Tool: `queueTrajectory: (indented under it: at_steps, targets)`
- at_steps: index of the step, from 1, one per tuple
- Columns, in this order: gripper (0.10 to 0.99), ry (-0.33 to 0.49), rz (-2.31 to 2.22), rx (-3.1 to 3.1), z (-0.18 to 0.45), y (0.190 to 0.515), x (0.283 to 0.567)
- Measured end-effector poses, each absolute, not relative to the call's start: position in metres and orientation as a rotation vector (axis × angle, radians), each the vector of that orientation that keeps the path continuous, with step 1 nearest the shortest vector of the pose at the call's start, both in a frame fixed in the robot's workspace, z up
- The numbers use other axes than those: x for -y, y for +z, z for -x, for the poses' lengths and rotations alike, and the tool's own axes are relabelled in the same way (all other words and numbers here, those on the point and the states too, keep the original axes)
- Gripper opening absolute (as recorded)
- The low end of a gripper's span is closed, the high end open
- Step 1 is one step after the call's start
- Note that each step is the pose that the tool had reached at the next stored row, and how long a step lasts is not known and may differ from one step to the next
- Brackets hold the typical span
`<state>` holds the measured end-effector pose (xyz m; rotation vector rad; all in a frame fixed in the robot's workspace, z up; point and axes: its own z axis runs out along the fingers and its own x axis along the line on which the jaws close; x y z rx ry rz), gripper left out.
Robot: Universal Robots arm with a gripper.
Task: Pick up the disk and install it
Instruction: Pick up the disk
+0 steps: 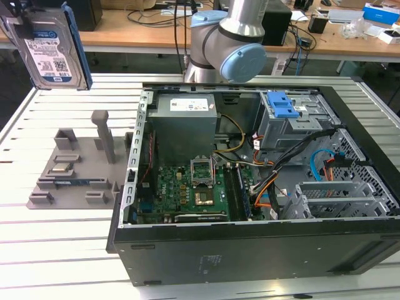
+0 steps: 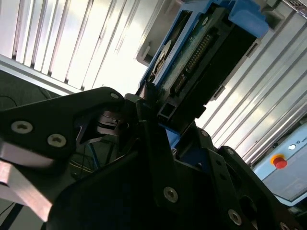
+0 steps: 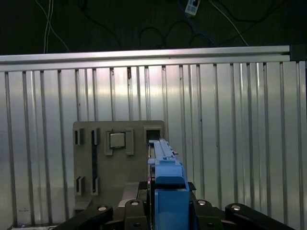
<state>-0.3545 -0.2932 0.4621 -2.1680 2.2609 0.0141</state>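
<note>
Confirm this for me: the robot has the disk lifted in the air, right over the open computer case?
Not quite. The disk is lifted in the gripper, but over the grey holder, to the exterior view's left of the open computer case, not over the case; the exterior view shows it.

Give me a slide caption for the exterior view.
The disk in its blue rail frame held aloft above the grey fixture, with the open computer case alongside on the slatted table.

I'm counting: one disk, one open computer case, one power-supply box, one blue bracket, one grey fixture plate.
</note>
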Motion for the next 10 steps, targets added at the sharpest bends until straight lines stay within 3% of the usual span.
queueTrajectory:
  at_steps: [10]
  targets:
    - [0.365, 0.014, 2.168, -2.261, 0.355, 0.494, 0.292]
